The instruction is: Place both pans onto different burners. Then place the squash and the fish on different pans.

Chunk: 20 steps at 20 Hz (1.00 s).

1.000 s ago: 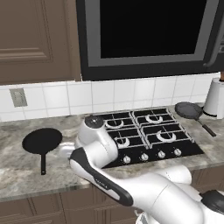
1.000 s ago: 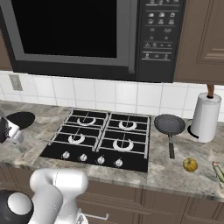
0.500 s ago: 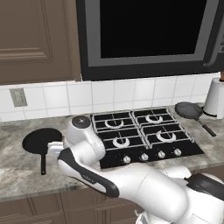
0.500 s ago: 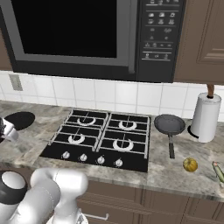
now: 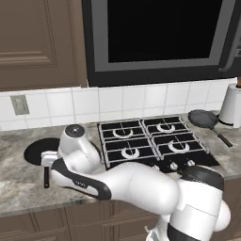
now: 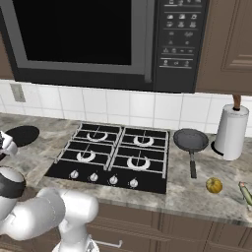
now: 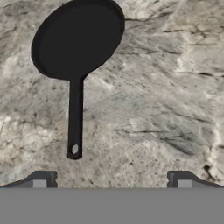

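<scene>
One dark pan lies on the stone counter left of the hob, its long handle pointing toward me. My gripper hovers above the handle's end, open, with the end lying nearer one fingertip. From the base views the same pan sits under my hand. The second pan rests on the counter right of the burners. An elongated greenish thing lies at the right edge; I cannot tell if it is the squash or the fish.
A small round yellow piece lies on the counter in front of the right pan. A paper towel roll stands at the back right. A microwave hangs over the hob. A wall socket is behind the left pan.
The arm has swung further left, carrying the hand from beside the hob to above the left pan's handle. Both pans lie where they were.
</scene>
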Available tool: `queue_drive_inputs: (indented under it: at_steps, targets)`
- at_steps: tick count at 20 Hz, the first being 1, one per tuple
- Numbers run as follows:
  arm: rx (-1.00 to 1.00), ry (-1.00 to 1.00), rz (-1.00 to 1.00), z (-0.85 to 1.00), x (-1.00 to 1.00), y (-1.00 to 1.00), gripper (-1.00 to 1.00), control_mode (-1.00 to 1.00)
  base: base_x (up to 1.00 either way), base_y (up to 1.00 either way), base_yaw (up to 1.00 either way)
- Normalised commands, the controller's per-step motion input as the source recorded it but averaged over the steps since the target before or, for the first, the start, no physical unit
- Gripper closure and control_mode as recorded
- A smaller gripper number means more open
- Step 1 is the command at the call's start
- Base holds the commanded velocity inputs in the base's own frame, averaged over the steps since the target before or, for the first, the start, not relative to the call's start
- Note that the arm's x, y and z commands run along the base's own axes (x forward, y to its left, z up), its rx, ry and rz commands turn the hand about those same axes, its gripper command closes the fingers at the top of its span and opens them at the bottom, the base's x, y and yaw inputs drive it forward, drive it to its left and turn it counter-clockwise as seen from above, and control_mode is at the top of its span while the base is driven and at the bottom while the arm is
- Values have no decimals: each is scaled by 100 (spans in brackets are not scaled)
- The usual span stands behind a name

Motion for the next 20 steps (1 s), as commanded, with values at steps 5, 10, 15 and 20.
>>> queue_drive_inputs:
  at_steps: [5,10,15,20]
  targets:
    - [0,0,0,-21,23,36,-100,-100,0,0,0]
    - [-1,0,0,-28,15,35,-100,-100,0,0,0]
    - [-1,0,0,-27,12,31,-100,-100,0,0,0]
    - [-2,0,0,-25,14,27,-100,-100,0,0,0]
